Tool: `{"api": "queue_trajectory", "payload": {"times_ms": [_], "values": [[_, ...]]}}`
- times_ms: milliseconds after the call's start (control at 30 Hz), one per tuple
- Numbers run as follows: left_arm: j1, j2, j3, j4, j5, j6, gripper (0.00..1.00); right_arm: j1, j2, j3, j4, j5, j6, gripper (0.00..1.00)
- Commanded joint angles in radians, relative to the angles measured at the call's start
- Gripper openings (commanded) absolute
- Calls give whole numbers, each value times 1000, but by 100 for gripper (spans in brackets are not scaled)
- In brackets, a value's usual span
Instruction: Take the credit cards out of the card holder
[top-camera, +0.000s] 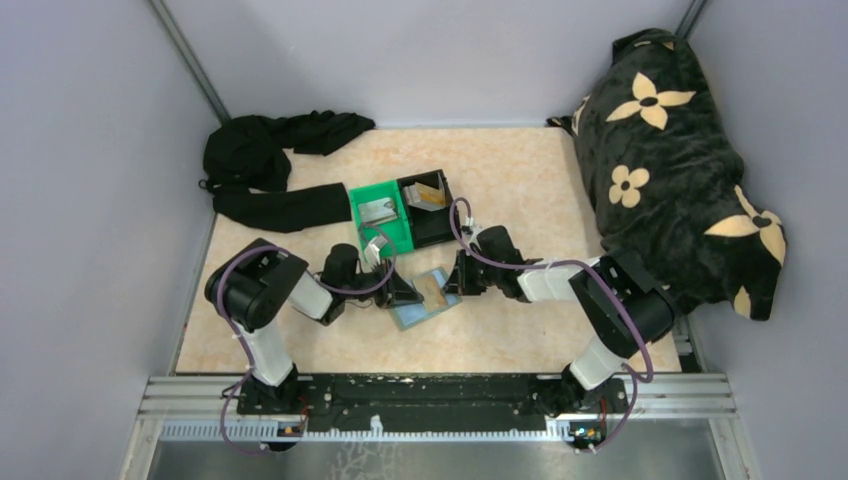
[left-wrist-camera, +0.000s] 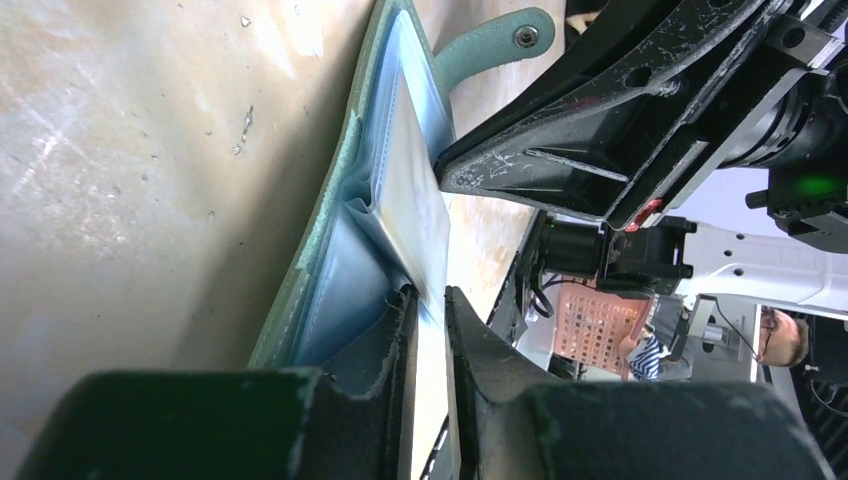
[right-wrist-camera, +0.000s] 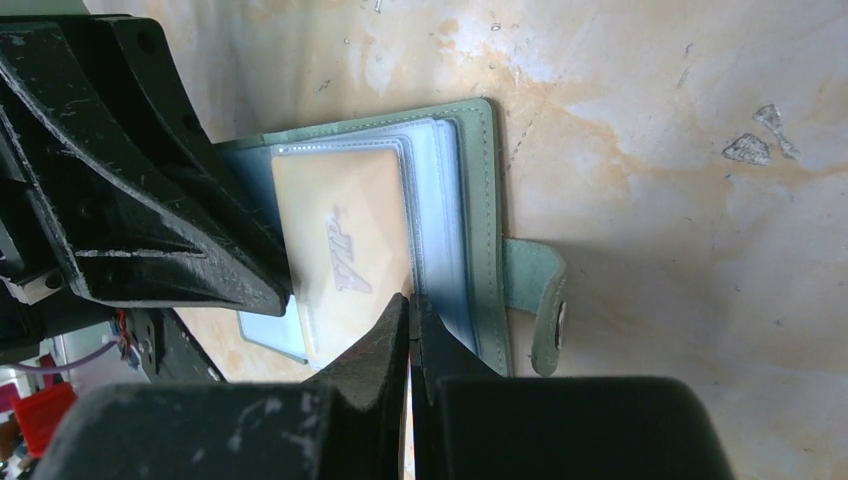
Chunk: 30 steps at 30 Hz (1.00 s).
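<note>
The right gripper is closed, its tips set against the edge of a tan-gold credit card. Whether the card is pinched cannot be told. The left gripper is narrowly parted at the corner of a clear sleeve leaf, with nothing visibly clamped, probably so that the pocket is steadied. The card holder is spread open on the table between both grippers, just near of the green bin, so its sleeves are exposed.

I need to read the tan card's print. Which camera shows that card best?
Right wrist: the tan card lies face-up in the card holder, its print visible. Top external shows it only as a small tan patch; left wrist sees the card's face only at a steep slant, its print not readable.
</note>
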<state>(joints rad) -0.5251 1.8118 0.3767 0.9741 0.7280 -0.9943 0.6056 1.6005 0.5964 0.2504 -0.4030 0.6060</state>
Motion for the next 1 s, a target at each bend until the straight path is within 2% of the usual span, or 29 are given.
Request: {"api": "queue_trajectory", "payload": {"times_ms": [0,133,200,467,500,533,633,700,800,967], "values": [[4,7,-5,72,51,-5,21,-1,36,2,-17,59,-30,0],[5,10,-8,80,53,-8,10,-1,35,1,-20,61,-32,0],[6,5,-15,84,55,-11,0,-1,36,-1,-18,61,-32,0],[35,-51,-40,51,47,4,0,-1,42,-4,-11,64,-30,0],[39,-68,-39,28,47,15,4,-1,43,-5,-10,65,-28,0],[43,-87,-30,-10,45,32,14,-2,43,-6,-9,65,-28,0],[45,-157,13,-168,33,103,53,-2,40,-6,-7,61,-27,0],[43,-203,43,-270,21,149,62,-3,30,-3,-11,61,-27,0],[44,-270,70,-394,-20,204,60,-3,3,1,-27,75,-31,0],[38,-347,60,-565,-109,276,34,-3,-21,15,-65,95,-46,0]]}}
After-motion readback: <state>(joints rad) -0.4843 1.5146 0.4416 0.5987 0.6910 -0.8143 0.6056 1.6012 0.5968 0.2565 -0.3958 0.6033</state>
